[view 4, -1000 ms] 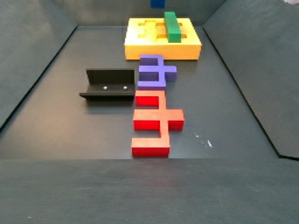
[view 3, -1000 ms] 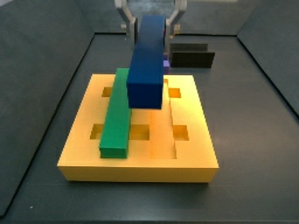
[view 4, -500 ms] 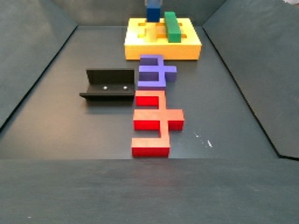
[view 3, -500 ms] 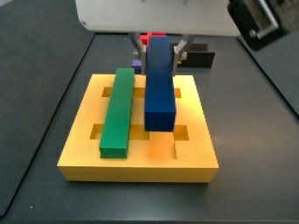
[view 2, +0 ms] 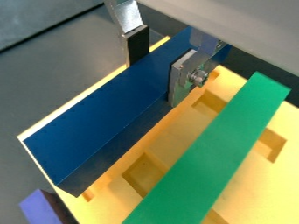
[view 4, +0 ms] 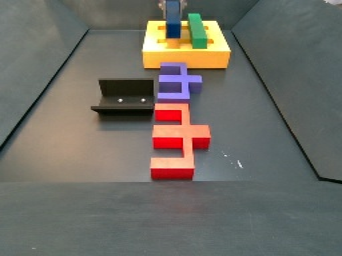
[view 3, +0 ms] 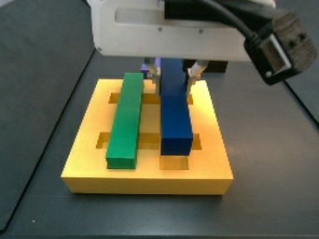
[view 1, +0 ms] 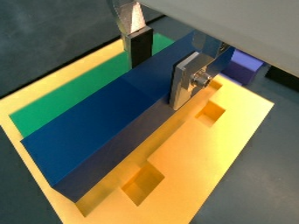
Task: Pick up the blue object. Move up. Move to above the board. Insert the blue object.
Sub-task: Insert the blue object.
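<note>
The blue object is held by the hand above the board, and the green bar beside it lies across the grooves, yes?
Not quite. The hand holds the blue object over the board, but the green bar lies along the grooves, parallel to the blue object, as a side view shows.

Even, bright overhead light, soft shadows; the gripper [view 3: 174, 73] housing looms blurred (wrist views sharper) above the board [view 3: 88, 159].

The gripper [view 1: 162, 59] is above the large yellow grooved square board [view 3: 147, 173], closed on the long dark-blue rectangular bar [view 3: 173, 112], which lies along the board parallel to and just beside the long green bar [view 3: 123, 117] resting there.

In a side view, a purple stepped block [view 4: 175, 81] sits before the board, red blocks [view 4: 178, 142] nearer still, and the fixture [view 4: 124, 97] beside the purple block.
</note>
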